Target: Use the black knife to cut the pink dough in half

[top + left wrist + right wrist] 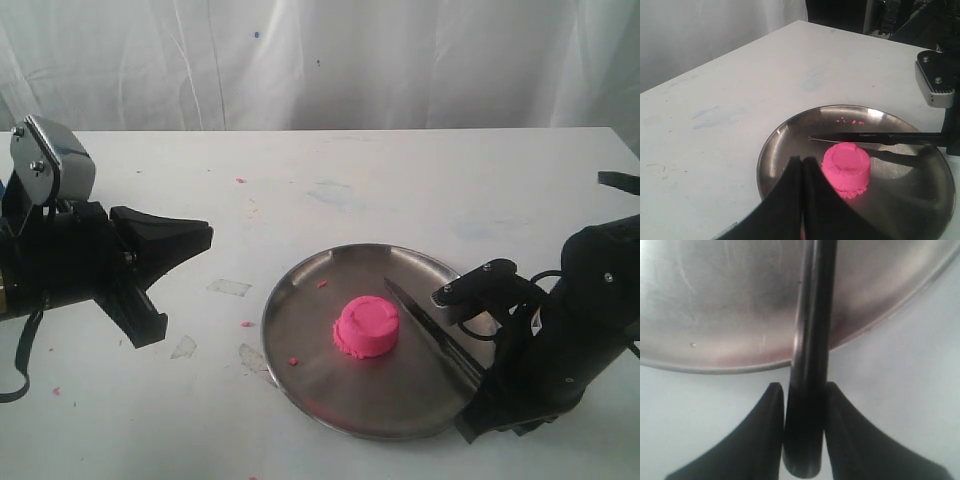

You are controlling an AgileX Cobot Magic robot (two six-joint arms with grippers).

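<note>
a round steel plate (300, 330) sits on the white table (400, 180), with tiny pink crumbs (321, 284) scattered about. the bright pink round dough puck (367, 327) lies whole near the plate's centre. the right gripper (801, 395) is clamped on the slim black knife (432, 332), whose blade is just beside the dough. the left gripper (801, 172) is closed and empty, left of the plate.

Round steel plate (300, 350) on white table (400, 180); pink crumbs (321, 283) scattered; clear tape scraps (229, 287); white curtain (320, 60) behind.
</note>
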